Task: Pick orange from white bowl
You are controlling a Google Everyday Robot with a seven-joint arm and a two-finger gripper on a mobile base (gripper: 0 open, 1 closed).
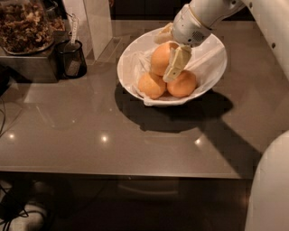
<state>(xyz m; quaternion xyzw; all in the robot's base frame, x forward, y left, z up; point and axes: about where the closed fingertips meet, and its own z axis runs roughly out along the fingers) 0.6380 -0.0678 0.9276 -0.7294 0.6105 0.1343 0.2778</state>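
Fig.: single cam view, one arm reaching into a bowl on a dark table (113, 144).
Task obj.: the orange (158, 61), largest fruit, sits top of the pile in the white bowl (217, 67), upper centre of frame.
Support: orange rests on two smaller oranges (151, 85), all on the crinkled white lining.
Done: approach complete, judged from the pose; gripper (170, 58) is down inside the bowl, touching the orange's right side.
Left: secure the grasp, lift the fruit clear of the rim. Orange looks not yet raised off the pile.
Pincer state: cannot tell whether it is clamped on the fruit or just around it.
Arm pose: white arm (212, 9) enters from upper right, wrist angled down and to the left, over the bowl's far rim.
Other: black cup (71, 58) at upper left, well apart from the bowl.
Shadow: bowl and arm cast a dark patch on the table, centre to lower right.
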